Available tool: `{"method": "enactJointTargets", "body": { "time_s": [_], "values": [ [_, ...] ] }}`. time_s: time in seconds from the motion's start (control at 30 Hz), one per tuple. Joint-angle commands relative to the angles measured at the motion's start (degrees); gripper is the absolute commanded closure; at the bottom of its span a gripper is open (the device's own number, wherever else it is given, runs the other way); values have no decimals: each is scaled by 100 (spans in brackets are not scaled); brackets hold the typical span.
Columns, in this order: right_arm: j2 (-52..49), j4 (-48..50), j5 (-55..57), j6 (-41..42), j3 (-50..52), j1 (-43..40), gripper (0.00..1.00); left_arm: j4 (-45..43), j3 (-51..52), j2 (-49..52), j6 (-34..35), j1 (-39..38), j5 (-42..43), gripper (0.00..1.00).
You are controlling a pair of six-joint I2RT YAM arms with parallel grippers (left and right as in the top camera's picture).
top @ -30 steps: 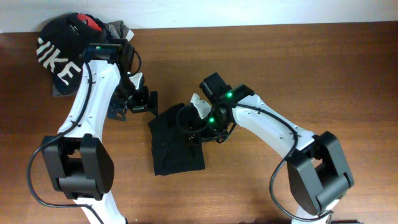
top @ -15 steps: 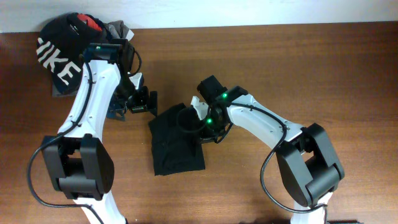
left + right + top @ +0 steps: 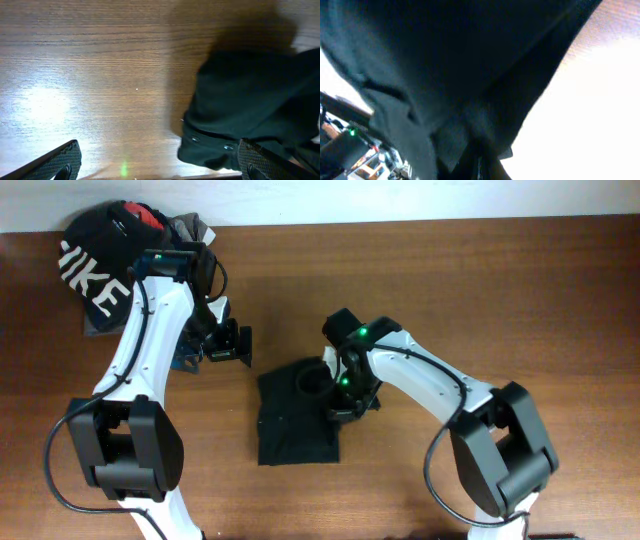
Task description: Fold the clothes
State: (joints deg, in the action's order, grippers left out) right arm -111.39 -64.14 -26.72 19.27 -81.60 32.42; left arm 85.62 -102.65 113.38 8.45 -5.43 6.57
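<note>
The clothes [image 3: 293, 420] are a black garment lying in a rough folded square at the table's middle. Its top right part is bunched up into a raised hump. My right gripper [image 3: 341, 394] is shut on the garment's right edge. In the right wrist view the dark cloth [image 3: 445, 65] fills most of the frame and is pinched at the right gripper [image 3: 481, 167]. My left gripper [image 3: 226, 341] hovers open just left of the garment and holds nothing. In the left wrist view the left gripper [image 3: 160, 167] has its fingers [image 3: 61, 161] spread wide over bare wood, with the clothes [image 3: 250, 100] at the right.
A pile of other garments sits at the table's back left corner: a black top with white block letters [image 3: 88, 268], something red [image 3: 148, 218] and grey cloth [image 3: 190, 228]. The wooden table [image 3: 520, 290] is brown all round.
My right gripper has shut on the garment's right edge and moved right and nearer, dragging the cloth slightly that way and bunching it. The left arm has stayed still.
</note>
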Motion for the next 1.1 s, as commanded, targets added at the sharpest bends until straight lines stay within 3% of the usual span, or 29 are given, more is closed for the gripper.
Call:
{"method": "enactJointTargets", "body": {
  "time_s": [0.0, 0.27, 0.5, 0.6, 0.63, 0.67, 1.07],
  "values": [
    [315, -380, 339, 98, -251, 61, 96, -76, -46, 24, -33, 24, -63, 1],
    [205, -857, 1296, 315, -70, 61, 96, -63, -46, 24, -33, 31, -61, 1],
    [153, -564, 1561, 385, 660, 50, 96, -59, -46, 24, -33, 31, -61, 1],
    [153, -614, 1971, 551, 693, 50, 68, -55, -46, 24, -35, 31, -61, 1],
    [153, -638, 2068, 551, 691, 50, 61, -48, -46, 24, -35, 31, -61, 1],
    [153, -669, 2138, 560, 680, 44, 60, -31, -46, 24, -35, 31, -61, 1],
    [520, -1816, 2286, 649, -719, -326, 71, 13, -46, 24, -35, 35, -66, 1]
  ]
}}
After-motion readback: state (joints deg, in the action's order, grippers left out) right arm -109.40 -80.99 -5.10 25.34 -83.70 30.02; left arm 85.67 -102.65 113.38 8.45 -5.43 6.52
